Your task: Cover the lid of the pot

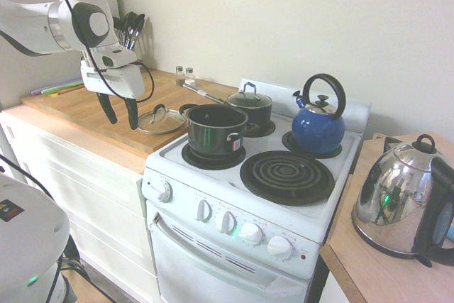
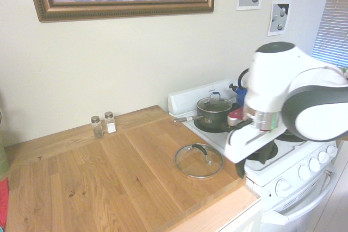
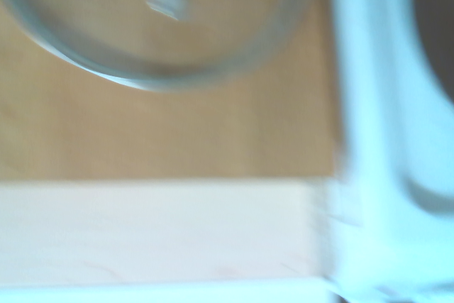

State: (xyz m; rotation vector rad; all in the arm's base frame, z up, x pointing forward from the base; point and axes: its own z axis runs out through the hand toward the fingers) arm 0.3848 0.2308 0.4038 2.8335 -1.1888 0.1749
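1. The gripper (image 1: pixel 119 113) hangs over the wooden worktop (image 1: pixel 99 108), pointing straight down, its 2 dark fingers (image 1: pixel 132 113) spread wide and holding nothing.
2. In the first exterior view the gripper is above the worktop's front edge, near the lid (image 1: pixel 162 120) on the side away from the stove (image 1: pixel 213 182); it is clear of the lid.
3. The lid lies flat on the worktop, knob up, close to the worktop's corner by the stove (image 2: pixel 293 172).
4. In the second exterior view the lid (image 2: pixel 199 161) shows as a clear glass disc with a thin steel rim, near the worktop's (image 2: pixel 109 172) stove-side edge.
5. The pot (image 1: pixel 216 131) stands uncovered on the stove's front burner nearest the worktop; in the second exterior view the arm hides it almost wholly.
6. A smaller pot with a loop-handled glass lid (image 1: pixel 250 107) sits on the rear burner behind it, and a blue kettle (image 1: pixel 318 126) on the other rear burner.
7. The second front burner (image 1: pixel 286 177) is bare.
8. 2 small shakers (image 2: pixel 104 125) stand at the worktop's back edge by the wall.
9. A steel electric kettle (image 1: pixel 404 204) stands on the counter on the stove's far side.
10. The wrist view, blurred, shows the lid's rim (image 3: pixel 152 84) on the wood and the white stove edge (image 3: pixel 376 140) beside it.
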